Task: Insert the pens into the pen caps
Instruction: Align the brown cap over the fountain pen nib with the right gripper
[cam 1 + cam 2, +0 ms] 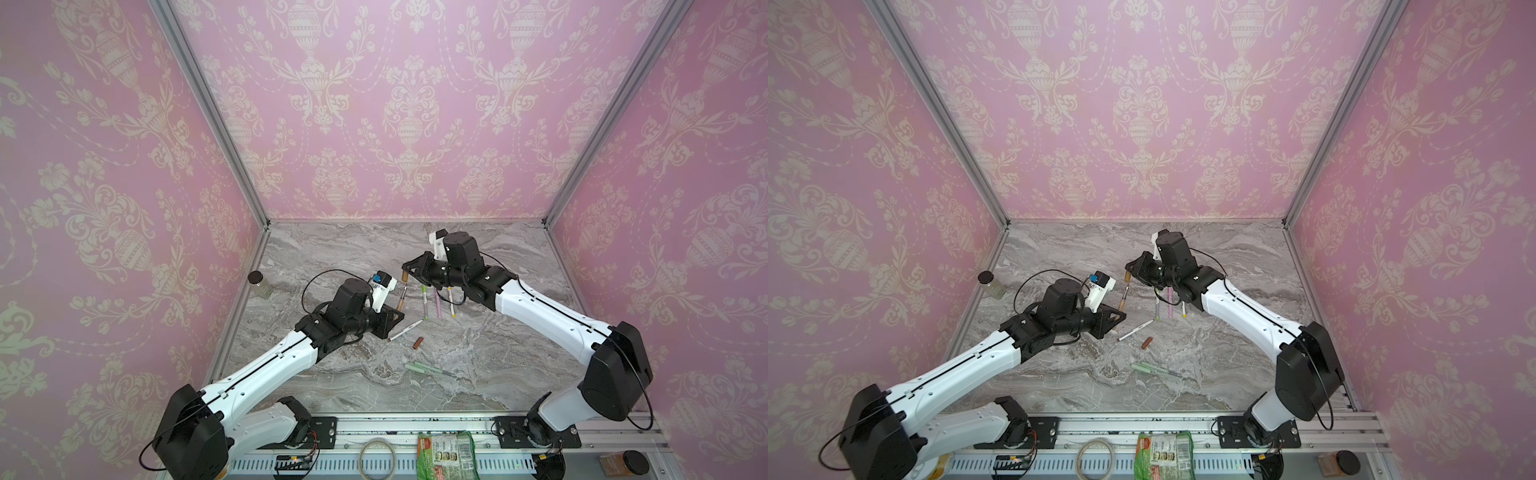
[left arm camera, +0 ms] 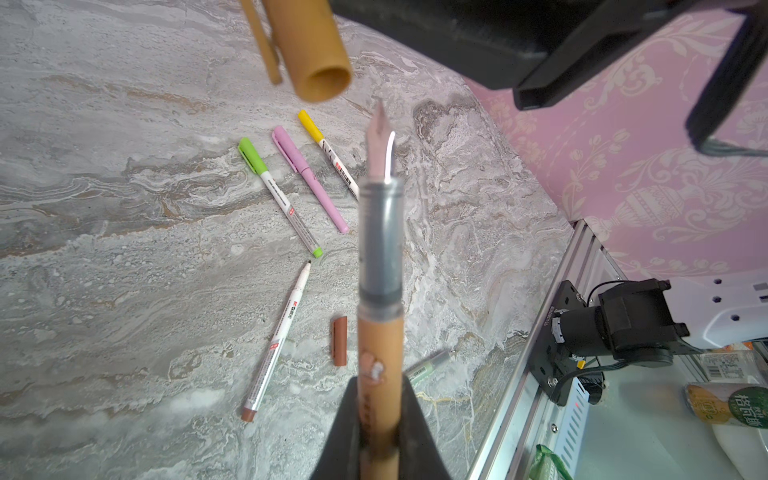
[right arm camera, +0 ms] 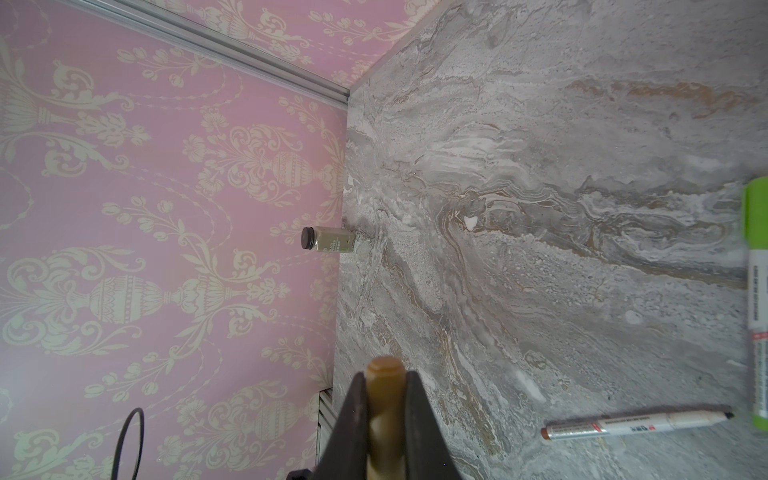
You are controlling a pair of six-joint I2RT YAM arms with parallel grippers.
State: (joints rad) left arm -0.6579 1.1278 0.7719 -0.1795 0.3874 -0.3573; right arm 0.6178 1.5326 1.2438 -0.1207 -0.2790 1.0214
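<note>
A robot test booth: damask wallpaper panels (image 1: 415, 124) in aluminium framing (image 1: 206, 104), marble-print tabletop (image 1: 478, 353), slotted mounting rail (image 1: 415, 423).

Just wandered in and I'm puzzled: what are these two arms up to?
The left hand grips a tan pen, tip outward. The right hand holds a matching tan cap, its mouth near the tip but not yet on. An uncapped white pen and a brown cap lie waiting on the table.
</note>
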